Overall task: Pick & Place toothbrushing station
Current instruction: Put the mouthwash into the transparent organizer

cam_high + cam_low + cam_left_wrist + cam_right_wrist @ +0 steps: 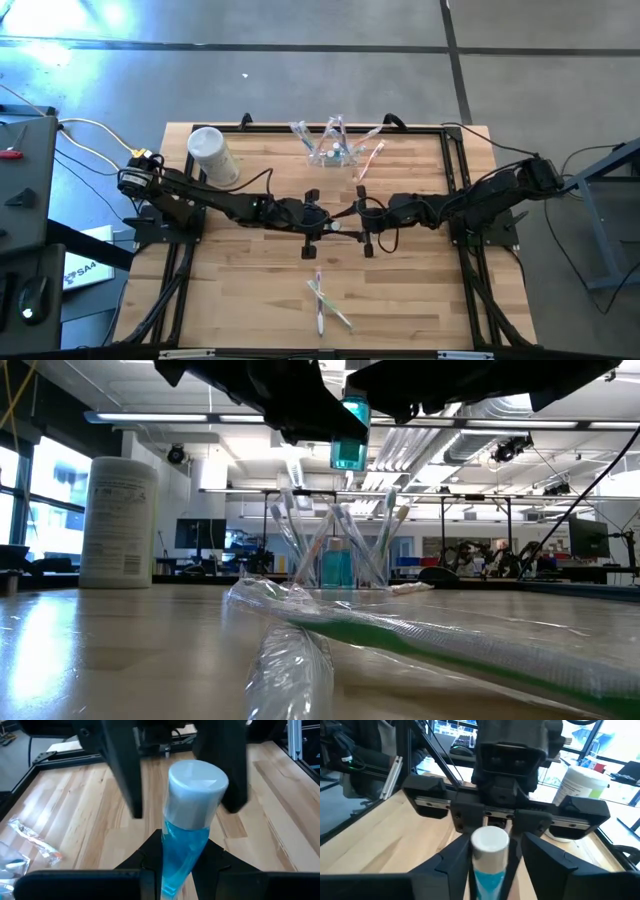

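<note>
**Wood table, both grippers at one blue bottle**

Pale wood-plank table (pixel 250 290) with a black frame along its edges. Both dark arms reach in from the sides and meet over the middle.

Left gripper (pixel 322 220): over table centre, raised off the surface. Fingers pinched on the lower body of a blue bottle (pixel 187 820). The bottle stands upright between them, white cap up.

Right gripper (pixel 358 218): faces the left one, nose to nose. Its fingers stand to either side of the bottle's cap end. Whether they press on it, cannot tell.

White canister (pixel 212 155): upright, far-left part of the table, well apart from both grippers.

Toothbrushing station (pixel 333 150): clear plastic holder at the far middle of the table, beyond the grippers and touched by neither. Wrapped toothbrushes lean out of it at several angles. Something blue shows inside it in the low view.

Wrapped toothbrushes (pixel 325 300): two or so lie crossed in clear film near the front edge, middle. One has a green handle in the low view.
</note>
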You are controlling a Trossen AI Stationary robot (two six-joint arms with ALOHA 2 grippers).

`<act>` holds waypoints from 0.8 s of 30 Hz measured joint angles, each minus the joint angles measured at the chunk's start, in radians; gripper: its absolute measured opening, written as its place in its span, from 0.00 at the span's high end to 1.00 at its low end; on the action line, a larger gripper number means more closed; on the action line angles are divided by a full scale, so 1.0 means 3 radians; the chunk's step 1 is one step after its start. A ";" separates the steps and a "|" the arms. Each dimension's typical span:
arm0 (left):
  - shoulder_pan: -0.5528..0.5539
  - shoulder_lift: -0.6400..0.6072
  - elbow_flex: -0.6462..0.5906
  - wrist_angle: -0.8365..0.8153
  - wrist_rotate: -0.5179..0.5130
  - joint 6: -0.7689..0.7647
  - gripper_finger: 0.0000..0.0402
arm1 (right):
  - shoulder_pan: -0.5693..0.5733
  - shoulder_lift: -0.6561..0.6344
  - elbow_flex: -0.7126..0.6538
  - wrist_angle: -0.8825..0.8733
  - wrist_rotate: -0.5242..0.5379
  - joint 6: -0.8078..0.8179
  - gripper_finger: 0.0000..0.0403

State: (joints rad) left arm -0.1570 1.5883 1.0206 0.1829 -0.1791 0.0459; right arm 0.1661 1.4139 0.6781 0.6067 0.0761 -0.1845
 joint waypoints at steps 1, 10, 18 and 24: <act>0.0000 0.0000 0.0000 0.0003 0.0000 0.0005 0.84 | -0.0011 0.0000 0.0000 0.0000 -0.0003 -0.0006 0.59; 0.0001 0.0000 -0.0005 0.0000 -0.0084 -0.0013 0.84 | -0.0120 0.0000 0.0000 -0.0047 -0.0141 0.0053 0.77; 0.0000 0.0000 -0.0006 -0.0001 -0.0085 -0.0008 0.84 | -0.0146 0.0000 0.0000 -0.0062 -0.0182 0.0035 0.78; 0.0001 0.0000 -0.0005 -0.0001 -0.0086 0.0022 0.84 | -0.0146 0.0000 0.0000 -0.0065 -0.0192 -0.0008 0.78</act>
State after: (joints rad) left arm -0.1568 1.5883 1.0191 0.1825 -0.2050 0.0526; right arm 0.1223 1.4139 0.6781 0.5873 0.0185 -0.1868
